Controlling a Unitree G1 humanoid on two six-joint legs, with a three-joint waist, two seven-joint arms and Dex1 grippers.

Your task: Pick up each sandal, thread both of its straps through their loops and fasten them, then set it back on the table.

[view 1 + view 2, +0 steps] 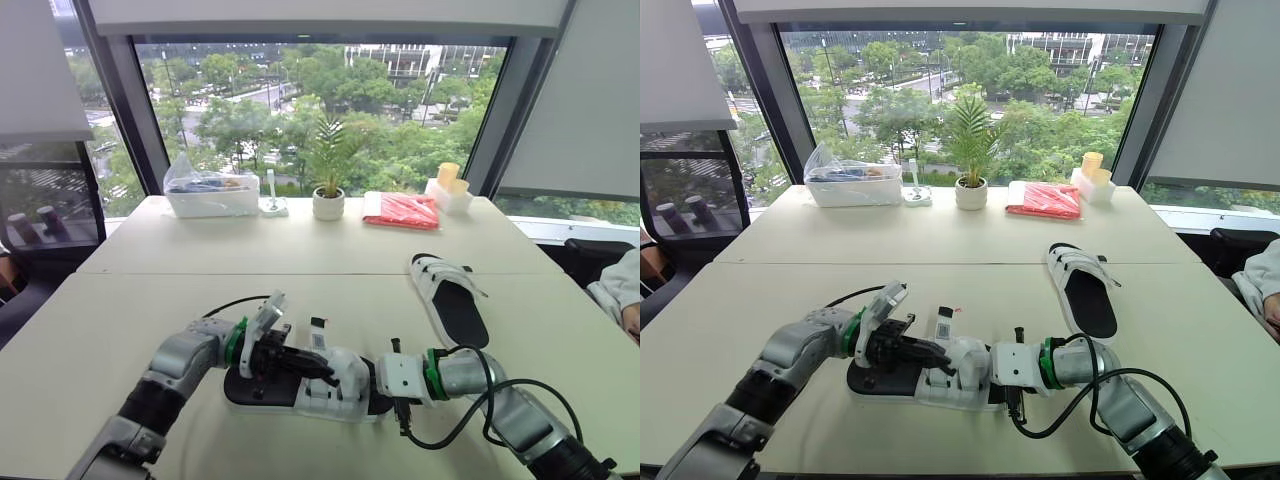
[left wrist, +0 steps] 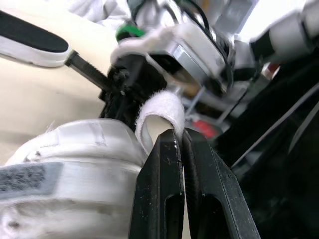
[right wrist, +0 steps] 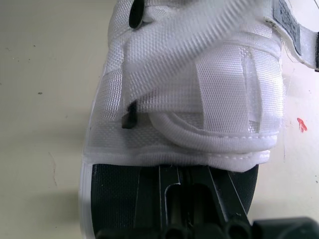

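Two sandals are on the pale table [image 1: 120,320], and the action is all on the near sandal [image 1: 310,385], white upper over a black footbed, lying flat on its side-to-side line right in front of the robot. Left gripper [image 2: 180,137] is in over the top of it, black fingers [image 2: 159,189] pressed hard together and pinching the end of a white strap [image 2: 157,112], which curls up in a loop just above the tips. Right gripper [image 3: 183,184] comes in from the opposite end, low along the black footbed and tucked just under the edge of the mesh upper; whether it is gripping anything, I cannot tell. Its black cable [image 1: 470,400] loops along the arm. A loose strap end [image 1: 318,335] sticks up off the near sandal beside the left gripper. The far sandal [image 1: 450,300] lies flat, well apart, out to the robot's right, touched by nothing. Look past the seam in the table: along the far edge stand a clear plastic bin [image 1: 210,190], a potted plant [image 1: 328,195], a red packet [image 1: 402,210] and stacked cups [image 1: 448,185]. Behind them a wide window shows trees and buildings, and a person's pale sleeve [image 1: 620,285] sits at the right edge.
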